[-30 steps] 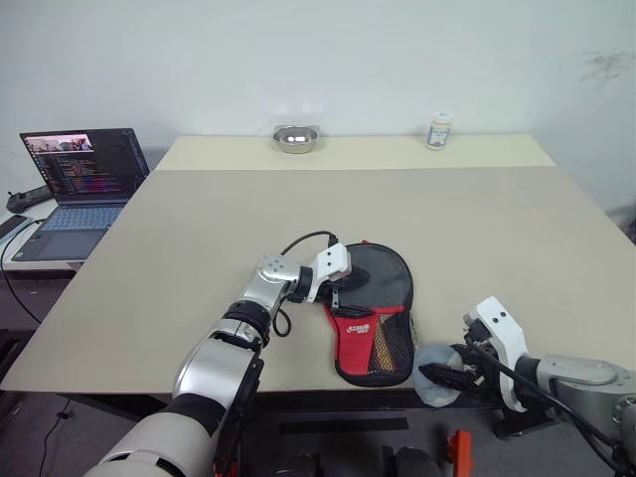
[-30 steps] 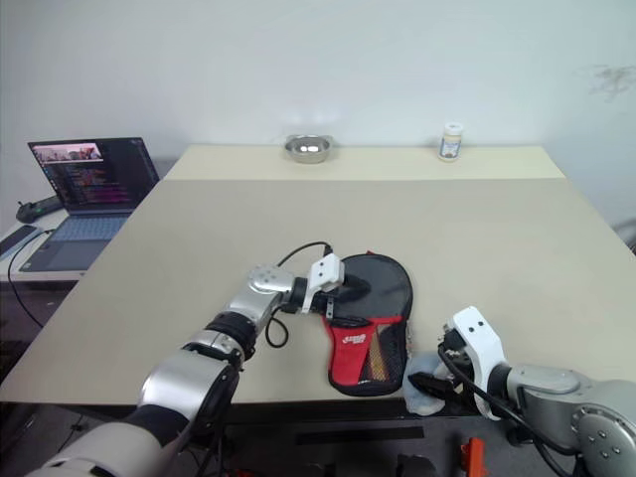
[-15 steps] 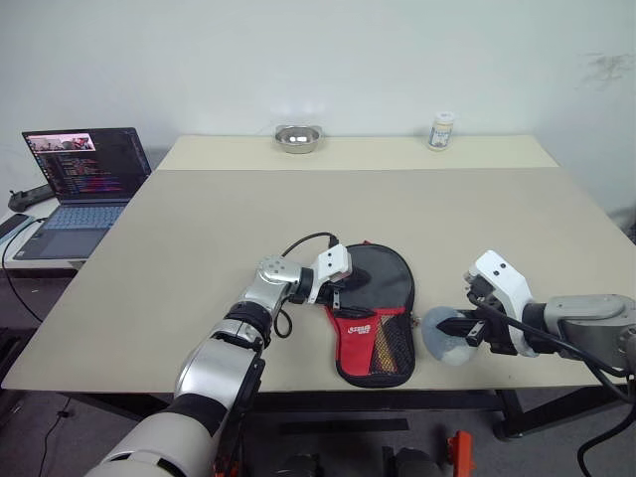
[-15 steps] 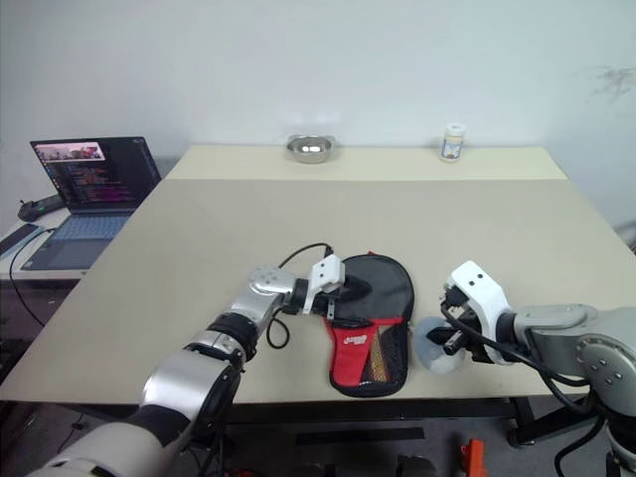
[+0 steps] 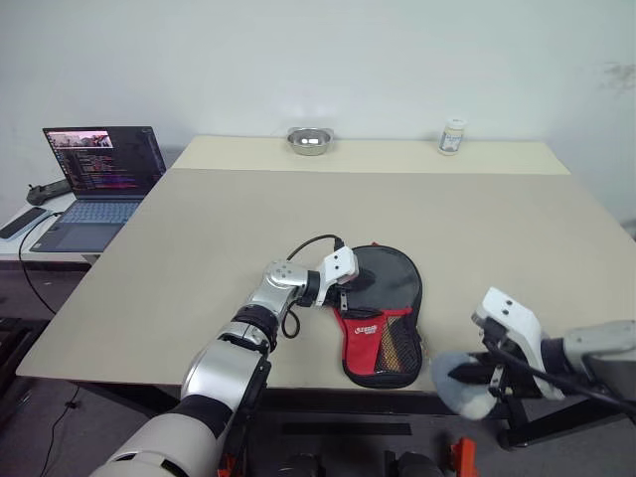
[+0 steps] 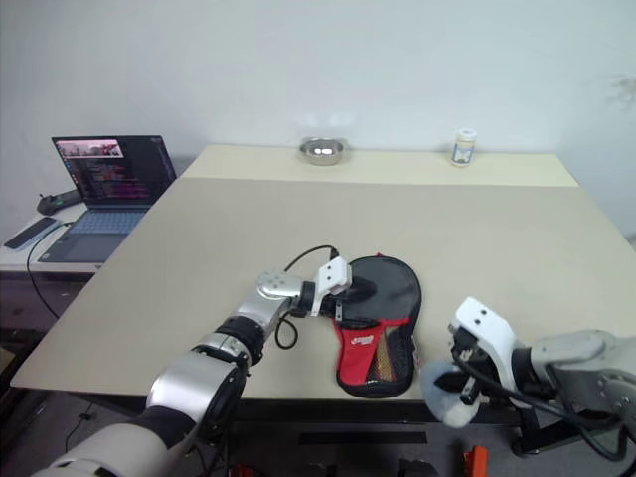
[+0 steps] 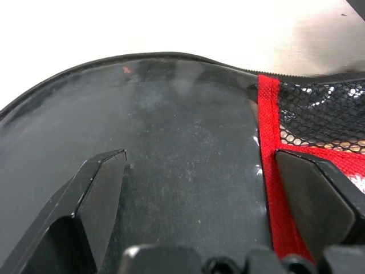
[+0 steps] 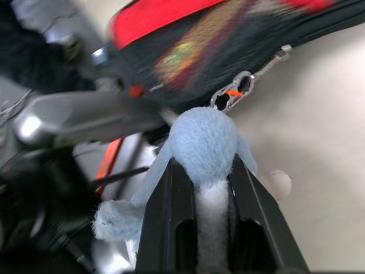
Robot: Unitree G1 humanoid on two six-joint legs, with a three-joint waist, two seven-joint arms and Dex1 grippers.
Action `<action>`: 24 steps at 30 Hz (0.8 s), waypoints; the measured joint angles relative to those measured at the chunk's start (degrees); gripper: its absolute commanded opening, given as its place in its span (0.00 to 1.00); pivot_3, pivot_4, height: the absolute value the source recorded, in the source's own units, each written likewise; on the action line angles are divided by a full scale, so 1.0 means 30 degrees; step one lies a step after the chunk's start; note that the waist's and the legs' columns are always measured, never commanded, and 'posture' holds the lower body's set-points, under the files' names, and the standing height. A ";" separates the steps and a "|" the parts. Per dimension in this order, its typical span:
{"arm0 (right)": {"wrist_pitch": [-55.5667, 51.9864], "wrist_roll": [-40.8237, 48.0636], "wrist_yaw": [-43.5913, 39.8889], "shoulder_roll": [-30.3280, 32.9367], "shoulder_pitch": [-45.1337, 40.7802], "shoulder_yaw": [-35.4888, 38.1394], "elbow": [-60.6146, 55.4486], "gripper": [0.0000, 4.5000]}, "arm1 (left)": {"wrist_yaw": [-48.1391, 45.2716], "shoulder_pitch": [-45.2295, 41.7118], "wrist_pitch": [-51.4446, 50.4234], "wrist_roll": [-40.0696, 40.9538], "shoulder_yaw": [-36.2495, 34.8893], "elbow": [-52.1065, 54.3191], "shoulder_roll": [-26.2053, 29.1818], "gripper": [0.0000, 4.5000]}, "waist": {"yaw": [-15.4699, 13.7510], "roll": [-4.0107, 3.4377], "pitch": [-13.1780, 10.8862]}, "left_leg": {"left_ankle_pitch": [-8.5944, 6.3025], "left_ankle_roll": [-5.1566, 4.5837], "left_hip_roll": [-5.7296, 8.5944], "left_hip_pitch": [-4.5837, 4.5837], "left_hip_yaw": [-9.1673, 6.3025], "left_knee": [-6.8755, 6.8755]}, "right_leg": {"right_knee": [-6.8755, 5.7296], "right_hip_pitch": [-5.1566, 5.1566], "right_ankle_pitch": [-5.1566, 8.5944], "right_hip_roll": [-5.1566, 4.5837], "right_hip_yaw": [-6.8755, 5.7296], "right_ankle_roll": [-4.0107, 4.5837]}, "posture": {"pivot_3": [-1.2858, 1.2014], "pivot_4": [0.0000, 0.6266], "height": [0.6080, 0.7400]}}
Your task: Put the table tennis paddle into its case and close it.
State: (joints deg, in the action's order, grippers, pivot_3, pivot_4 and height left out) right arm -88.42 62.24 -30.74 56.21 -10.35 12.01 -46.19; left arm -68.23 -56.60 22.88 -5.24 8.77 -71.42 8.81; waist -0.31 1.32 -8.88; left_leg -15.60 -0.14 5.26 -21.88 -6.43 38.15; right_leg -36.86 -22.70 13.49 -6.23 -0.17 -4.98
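Left eye view: the case is laid flat near the table's front edge; the left gripper is spread wide upon its black part.

Left wrist view: black fingers are parted over the fabric.

Right wrist view: the right gripper is clenched on a pale blue plush charm, seemingly clipped to the zip pull.

Even, bright room light; the worktop shows soft shadows. The right wrist view is motion-blurred.
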 measured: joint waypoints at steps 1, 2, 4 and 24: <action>0.0047 0.0190 -0.0051 -0.0006 0.0429 0.0007 -0.0308 0.04 | 0.0079 0.0010 -0.0012 -0.0021 0.0005 -0.0017 -0.0036 1.00 | -0.0029 0.0000 0.0000 | -0.0006 -0.0009 -0.0002 0.0030 -0.0007 0.0002 | 0.0009 0.0041 0.0010 -0.0005 -0.0020 -0.0016 | 0.52 0.24 1.00; 0.0183 0.0521 -0.0069 -0.0004 0.0992 0.0030 -0.0728 0.04 | 0.0192 0.0010 -0.0036 -0.0049 0.0024 -0.0044 -0.0068 1.00 | -0.0050 0.0001 0.0000 | -0.0010 -0.0014 -0.0002 0.0043 -0.0015 0.0005 | 0.0019 0.0072 0.0039 -0.0010 -0.0036 -0.0065 | 0.52 0.24 1.00; 0.0334 0.0854 -0.0084 0.0002 0.1452 0.0060 -0.1154 0.04 | 0.0363 0.0010 -0.0062 -0.0111 0.0058 -0.0076 -0.0076 1.00 | -0.0075 0.0003 -0.0001 | -0.0011 -0.0015 -0.0004 0.0083 -0.0032 0.0007 | 0.0033 0.0132 0.0058 -0.0014 -0.0061 -0.0096 | 0.52 0.24 1.00; 0.5910 0.7027 0.4552 0.2338 0.4411 -0.0940 -0.2388 0.32 | 0.0731 -0.0562 -0.0356 -0.0652 0.0306 -0.0394 -0.0477 1.00 | -0.0364 0.0056 0.0002 | -0.0011 -0.0014 -0.0002 0.0081 -0.0089 0.0005 | 0.0067 0.0168 0.0081 -0.0032 -0.0125 -0.0128 | 0.52 0.24 1.00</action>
State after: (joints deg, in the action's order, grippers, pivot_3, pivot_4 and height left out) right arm -70.69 83.33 -17.08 63.22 2.88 9.19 -53.36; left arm -66.04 -58.29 21.81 -7.20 9.69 -72.60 7.38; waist -1.41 1.49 -8.88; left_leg -15.63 -0.18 5.25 -21.63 -6.70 38.16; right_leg -36.66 -22.19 13.74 -6.33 -0.54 -5.37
